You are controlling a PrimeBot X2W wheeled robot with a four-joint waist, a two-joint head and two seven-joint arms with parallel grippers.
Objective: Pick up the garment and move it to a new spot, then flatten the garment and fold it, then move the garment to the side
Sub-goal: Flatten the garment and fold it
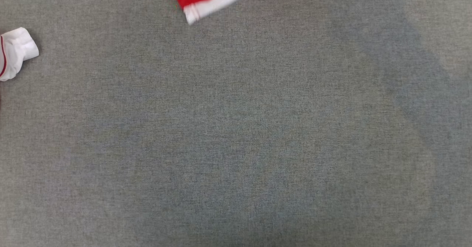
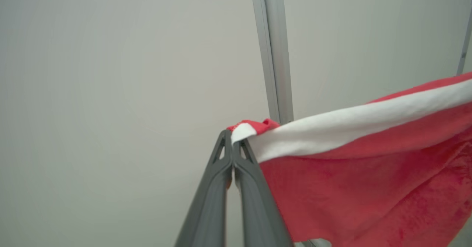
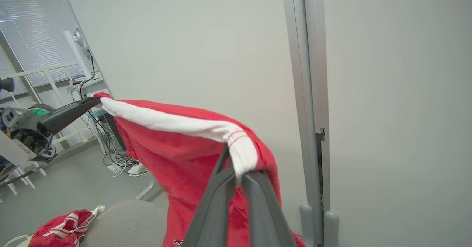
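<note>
Left gripper (image 2: pixel 232 141) and right gripper (image 3: pixel 238 167) each clamp a white-hem corner of the red fleece garment (image 3: pixel 166 158), stretching it aloft above the grey fabric table (image 1: pixel 236 136), presumably to lay it flat.

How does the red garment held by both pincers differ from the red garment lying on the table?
The held garment hangs stretched by its white band between the left pincer and the right pincer; the lying garment sits crumpled on the gray table, untouched. The held garment shows one wide white band; the lying garment shows several thin white stripes. Both are red and white.
</note>
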